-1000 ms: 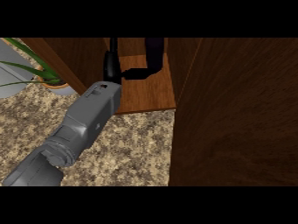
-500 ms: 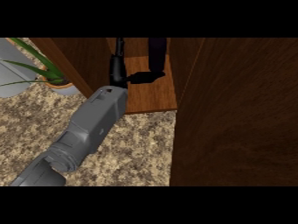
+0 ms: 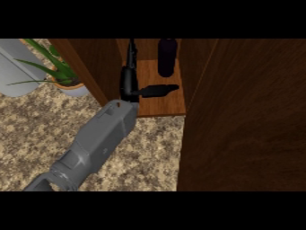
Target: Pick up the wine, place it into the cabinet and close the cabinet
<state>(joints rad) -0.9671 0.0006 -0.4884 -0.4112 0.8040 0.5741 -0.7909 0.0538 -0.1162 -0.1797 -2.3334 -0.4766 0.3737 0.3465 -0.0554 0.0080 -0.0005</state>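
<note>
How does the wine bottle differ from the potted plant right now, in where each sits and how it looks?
The wine bottle stands inside the open cabinet on its wooden shelf; the potted plant sits outside it on the speckled counter. The bottle is dark and slim; the plant has green leaves spreading from a pale pot. The open hand is beside the bottle, apart from it, farther from the plant. Both stand upright.
</note>
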